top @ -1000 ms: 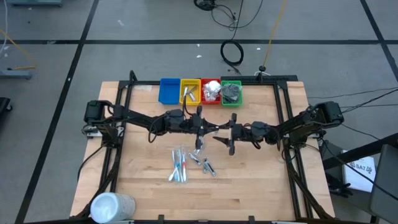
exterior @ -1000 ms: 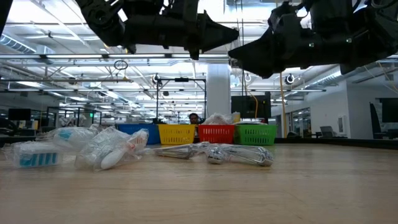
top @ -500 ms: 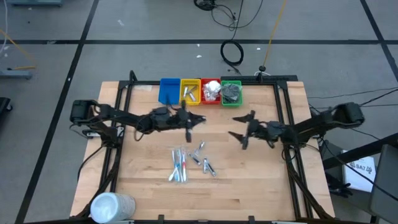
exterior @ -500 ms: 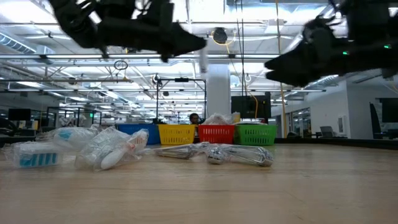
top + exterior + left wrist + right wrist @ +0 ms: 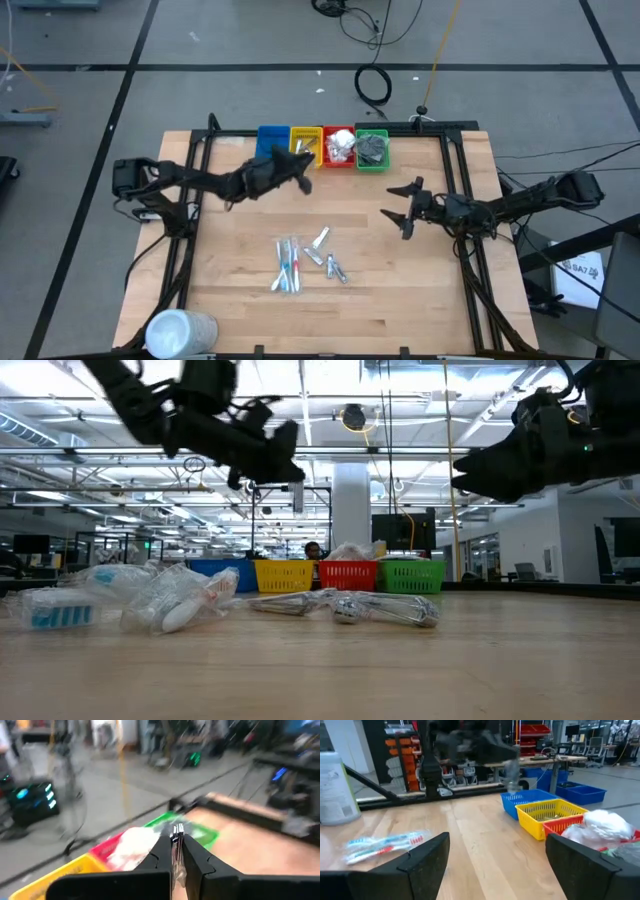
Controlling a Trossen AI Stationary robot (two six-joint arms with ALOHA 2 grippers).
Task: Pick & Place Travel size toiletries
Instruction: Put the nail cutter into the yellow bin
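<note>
The left gripper (image 5: 303, 172) hangs in the air just in front of the bins, near the yellow bin (image 5: 306, 146), its fingers (image 5: 161, 851) pinched on a short silver tube (image 5: 176, 840). In the low view the tube (image 5: 298, 495) hangs upright from the jaws, long axis vertical, well above the wood. The right gripper (image 5: 401, 208) floats over bare table at the right side, its fingers (image 5: 427, 851) spread wide and holding nothing.

The blue bin (image 5: 270, 146), the yellow one, the red bin (image 5: 340, 146) and the green bin (image 5: 372, 149) sit in one tight row against the table's (image 5: 420, 290) far edge. The red holds white packets (image 5: 341, 148), the green dark discs (image 5: 373, 147).

The loose toiletries lie mid-table: the sticks (image 5: 288, 266) bundled, long axes running roughly near to far, and a few tubes (image 5: 325, 255) just beside them, angled this way and that. Between this pile and the bins the wood is open, as is the right half under the right gripper. A white cylinder (image 5: 181, 331) stands at the near left corner, well apart from everything.
</note>
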